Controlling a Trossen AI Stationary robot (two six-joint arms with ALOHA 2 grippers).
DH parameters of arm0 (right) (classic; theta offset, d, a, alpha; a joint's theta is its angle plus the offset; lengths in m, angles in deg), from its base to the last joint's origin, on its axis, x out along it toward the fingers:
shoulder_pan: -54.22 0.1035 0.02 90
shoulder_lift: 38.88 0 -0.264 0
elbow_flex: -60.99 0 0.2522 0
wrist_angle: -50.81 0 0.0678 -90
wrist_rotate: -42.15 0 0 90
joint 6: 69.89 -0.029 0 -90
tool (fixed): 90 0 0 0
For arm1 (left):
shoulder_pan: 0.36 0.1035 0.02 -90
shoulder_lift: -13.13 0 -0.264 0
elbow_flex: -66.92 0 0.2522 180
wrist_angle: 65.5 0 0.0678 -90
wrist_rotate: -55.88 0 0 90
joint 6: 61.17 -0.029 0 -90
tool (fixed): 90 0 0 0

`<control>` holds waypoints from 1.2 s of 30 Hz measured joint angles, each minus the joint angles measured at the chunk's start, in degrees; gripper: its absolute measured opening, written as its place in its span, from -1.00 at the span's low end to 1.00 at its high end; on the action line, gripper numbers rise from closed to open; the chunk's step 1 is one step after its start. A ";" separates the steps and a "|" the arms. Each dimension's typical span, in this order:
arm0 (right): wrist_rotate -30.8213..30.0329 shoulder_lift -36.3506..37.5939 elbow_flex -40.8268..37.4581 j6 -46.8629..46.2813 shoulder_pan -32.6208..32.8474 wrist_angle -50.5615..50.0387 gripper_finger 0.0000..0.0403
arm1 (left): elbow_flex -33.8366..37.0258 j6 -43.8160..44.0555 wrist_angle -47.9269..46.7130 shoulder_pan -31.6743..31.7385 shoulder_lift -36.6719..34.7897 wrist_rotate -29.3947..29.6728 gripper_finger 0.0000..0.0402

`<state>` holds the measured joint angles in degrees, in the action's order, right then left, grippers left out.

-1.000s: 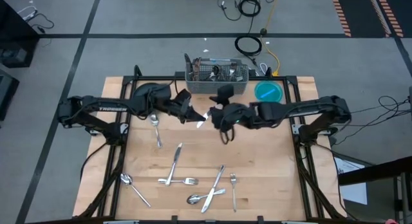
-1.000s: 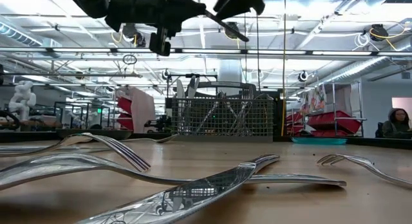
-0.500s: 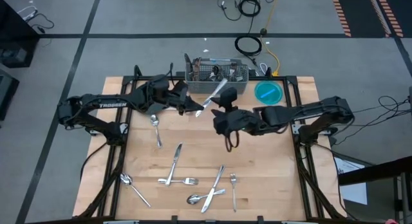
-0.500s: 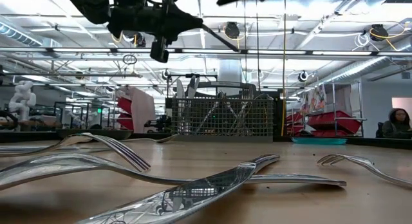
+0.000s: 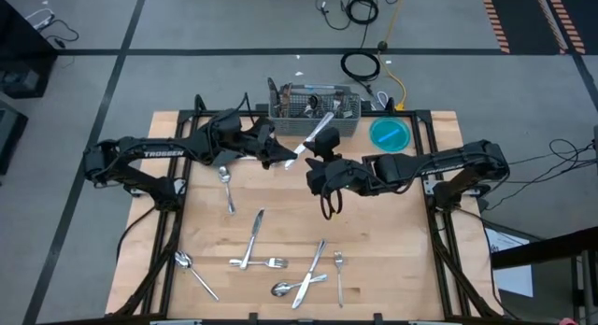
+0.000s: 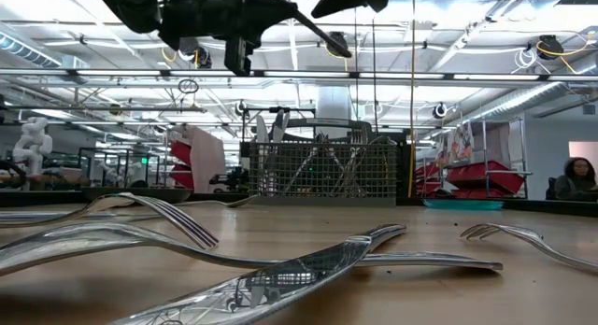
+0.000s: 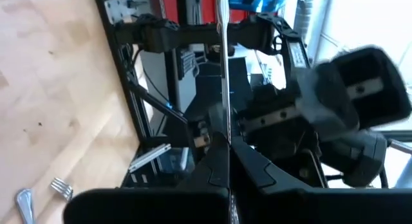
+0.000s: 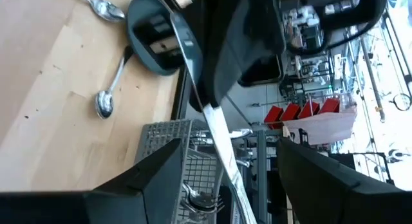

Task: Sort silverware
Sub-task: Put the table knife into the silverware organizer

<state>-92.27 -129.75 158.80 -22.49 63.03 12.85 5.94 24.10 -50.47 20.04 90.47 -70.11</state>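
The left gripper [image 5: 277, 157] has its jaws clamped on a table knife [image 5: 313, 138], held above the table [image 5: 392, 260] just near the wire caddy [image 5: 313, 105]. The right gripper [image 5: 329, 205], jaws apart and empty, hangs right at the knife. Other silverware [image 5: 280, 262] lies scattered along the near side.

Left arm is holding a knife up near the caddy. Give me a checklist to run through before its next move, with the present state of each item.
1. Left gripper shut on the knife: ok.
2. Right gripper open and right at the knife, near the caddy: ok.
3. Knife lifted off the table, blade angled toward the caddy: ok.
4. Knife tip over a caddy compartment: cannot tell; in the high view it ends at the caddy's near edge.
5. Which compartment holds knives: cannot tell.
6. Loose silverware left on the table: not ok, several pieces remain.
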 joint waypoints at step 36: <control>-1.41 0.81 -0.15 -21.36 -4.71 2.29 -0.99 | -0.22 3.31 9.64 0.41 -0.04 4.79 -0.78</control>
<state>-93.68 -128.94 158.65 -43.85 58.31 15.14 5.72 27.41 -40.84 20.45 90.43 -65.31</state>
